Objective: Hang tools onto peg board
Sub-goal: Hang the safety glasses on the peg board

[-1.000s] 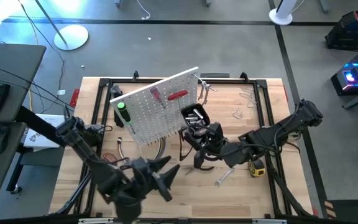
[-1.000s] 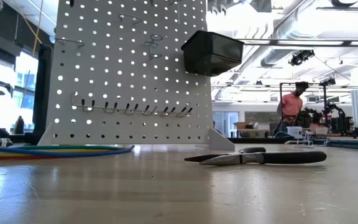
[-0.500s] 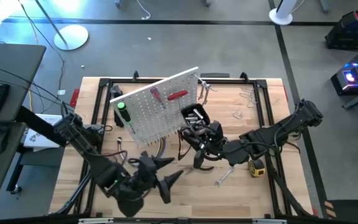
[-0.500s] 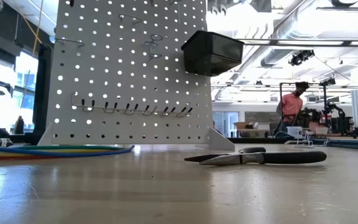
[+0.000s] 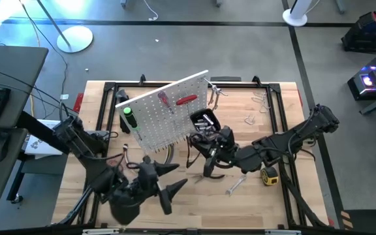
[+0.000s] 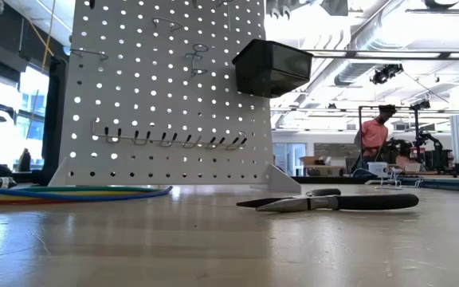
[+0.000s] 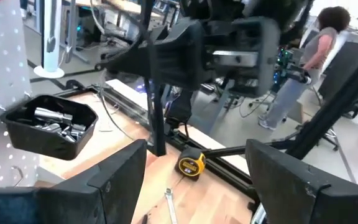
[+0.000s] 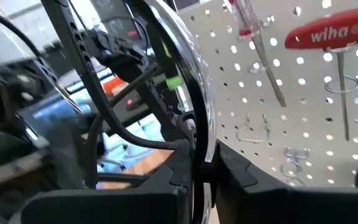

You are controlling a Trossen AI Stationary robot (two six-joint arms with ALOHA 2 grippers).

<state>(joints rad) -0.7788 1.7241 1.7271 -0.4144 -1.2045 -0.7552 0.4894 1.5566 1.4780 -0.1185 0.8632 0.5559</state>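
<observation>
The left gripper (image 5: 172,179) hovers with fingers spread wide and empty near the table's front edge. The right gripper (image 5: 209,145), fingers pressed together, pinches a thin dark curved cable (image 8: 194,99) just before the peg board (image 5: 168,111), which stands tilted mid-table; black-handled pliers (image 6: 333,202) lie nearby.

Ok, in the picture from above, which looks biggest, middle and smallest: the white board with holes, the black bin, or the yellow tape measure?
1. White perforated peg board, biggest by far.
2. Small black plastic bin fixed to it.
3. Yellow tape measure, smallest.
</observation>
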